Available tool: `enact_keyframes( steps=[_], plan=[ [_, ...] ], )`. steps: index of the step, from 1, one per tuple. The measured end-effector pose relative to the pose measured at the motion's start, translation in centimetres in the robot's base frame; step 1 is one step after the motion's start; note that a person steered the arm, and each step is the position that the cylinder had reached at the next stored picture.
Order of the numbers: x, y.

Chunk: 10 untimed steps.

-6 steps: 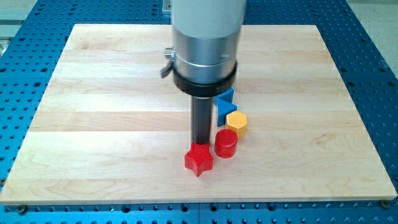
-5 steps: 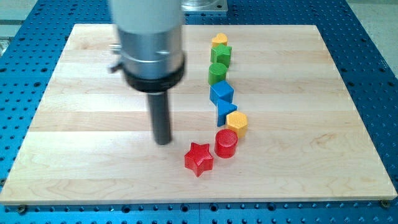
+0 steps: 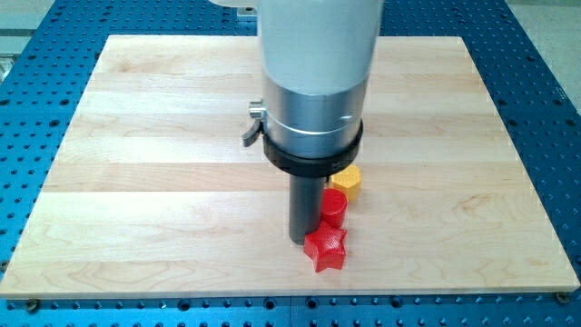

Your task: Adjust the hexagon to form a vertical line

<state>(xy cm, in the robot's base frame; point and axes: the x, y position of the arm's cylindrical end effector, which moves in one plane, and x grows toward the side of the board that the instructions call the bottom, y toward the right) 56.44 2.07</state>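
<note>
My tip [image 3: 302,240] rests on the board just left of the red star [image 3: 326,250], touching or nearly touching it. The red cylinder [image 3: 333,206] stands right above the star, partly behind the rod. The yellow hexagon [image 3: 346,181] sits up and to the right of the red cylinder, partly hidden by the arm's grey body [image 3: 313,91]. The blue and green blocks and the other yellow block are hidden behind the arm.
The blocks lie on a wooden board [image 3: 136,182] set on a blue perforated table [image 3: 554,109]. The arm's wide grey body covers the middle of the board's upper half.
The rod went left, then came back right to the red star. The red star now lies further right, directly below the red cylinder. The arm again hides the upper blocks.
</note>
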Motion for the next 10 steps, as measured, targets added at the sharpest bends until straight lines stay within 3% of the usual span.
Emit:
enact_keyframes(
  steps=[2, 3, 6, 7, 8, 9, 10],
  plan=[
    [-1.6, -6.3],
    [-7.1, -6.8],
    [-35.0, -6.9],
    [-36.4, 4.2],
    [-31.8, 18.5],
    [-22.2, 23.1],
    [-11.4, 22.8]
  ],
)
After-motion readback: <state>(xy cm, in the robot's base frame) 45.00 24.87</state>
